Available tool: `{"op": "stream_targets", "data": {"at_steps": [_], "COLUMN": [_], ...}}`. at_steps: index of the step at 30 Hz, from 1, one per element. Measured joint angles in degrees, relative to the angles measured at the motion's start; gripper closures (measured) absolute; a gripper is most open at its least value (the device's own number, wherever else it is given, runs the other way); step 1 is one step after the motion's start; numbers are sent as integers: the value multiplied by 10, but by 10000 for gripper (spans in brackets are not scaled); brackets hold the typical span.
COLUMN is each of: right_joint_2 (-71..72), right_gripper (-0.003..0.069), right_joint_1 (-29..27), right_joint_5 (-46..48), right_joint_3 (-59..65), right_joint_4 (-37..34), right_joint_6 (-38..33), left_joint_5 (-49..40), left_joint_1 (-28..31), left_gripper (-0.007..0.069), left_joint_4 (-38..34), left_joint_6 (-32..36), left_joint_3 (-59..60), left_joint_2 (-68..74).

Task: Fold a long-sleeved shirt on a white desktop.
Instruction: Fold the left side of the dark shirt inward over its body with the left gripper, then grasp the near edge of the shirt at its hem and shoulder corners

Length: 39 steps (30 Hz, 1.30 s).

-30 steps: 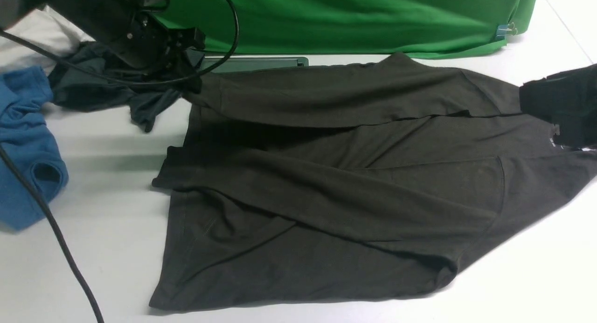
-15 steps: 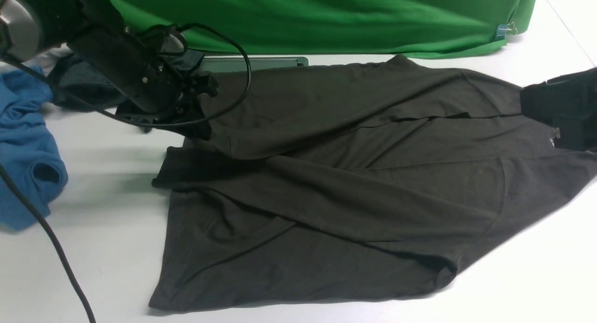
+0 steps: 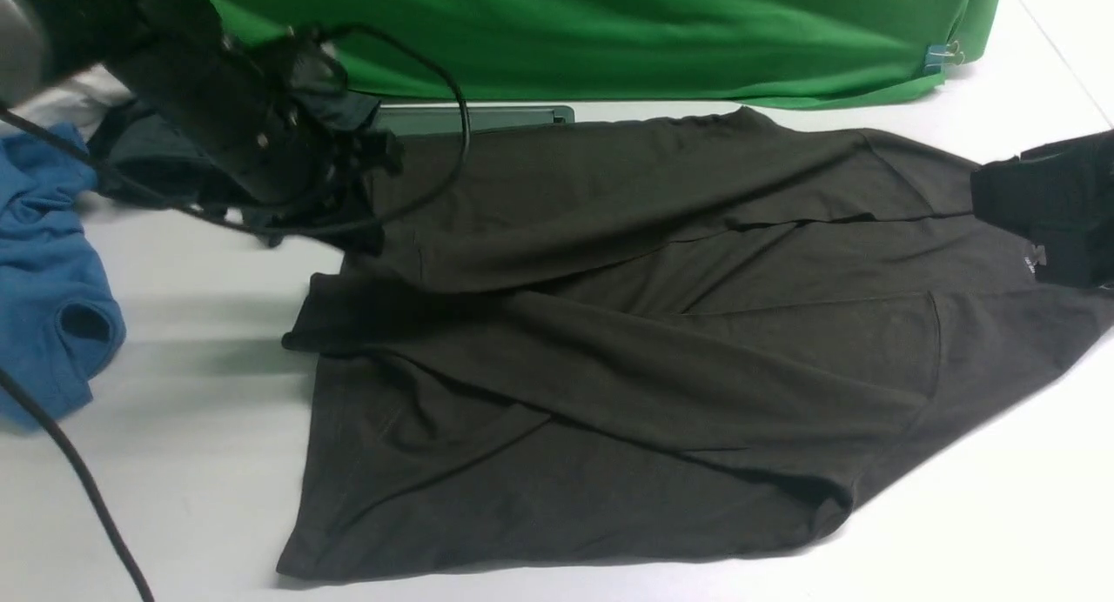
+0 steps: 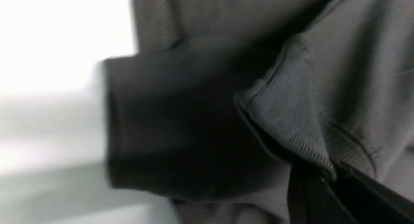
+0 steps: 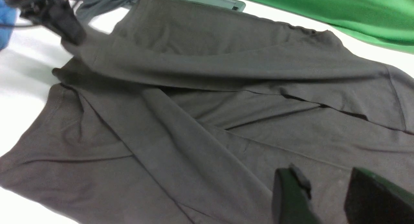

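Left wrist view, left hand (image 4: 328, 178) clamped on long-sleeved shirt (image 4: 355, 72) cuff, right hand (image 5: 328, 193) spread apart over its neck end

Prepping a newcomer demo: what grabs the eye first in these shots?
The long-sleeved shirt dominates, spread dark across the middle of the white desktop with a sleeve folded diagonally over its body. At its far left corner the left end effector pinches a ribbed edge of it. A green backdrop runs along the far edge, and a bright blue shirt lies at the left.
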<state>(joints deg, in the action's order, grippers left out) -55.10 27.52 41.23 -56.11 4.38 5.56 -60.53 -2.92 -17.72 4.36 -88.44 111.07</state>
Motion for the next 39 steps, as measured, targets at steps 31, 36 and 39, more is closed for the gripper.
{"op": "stream_targets", "data": {"at_steps": [31, 36, 39], "right_joint_2": [-61, -97, -137], "right_gripper": [419, 419, 419], "right_joint_1": [0, 0, 0], "right_joint_5": [35, 72, 117], "right_joint_3": [0, 0, 0], "right_joint_4": [0, 4, 4], "right_joint_6": [-10, -83, -163], "left_joint_5": [131, 151, 166], "left_joint_1": [-15, -15, -15], "left_gripper": [23, 81, 179], "left_joint_4": [-10, -68, -108], "left_joint_6": [-24, 48, 96], "left_joint_3": [460, 458, 458], "left_joint_2": [-214, -185, -179]}}
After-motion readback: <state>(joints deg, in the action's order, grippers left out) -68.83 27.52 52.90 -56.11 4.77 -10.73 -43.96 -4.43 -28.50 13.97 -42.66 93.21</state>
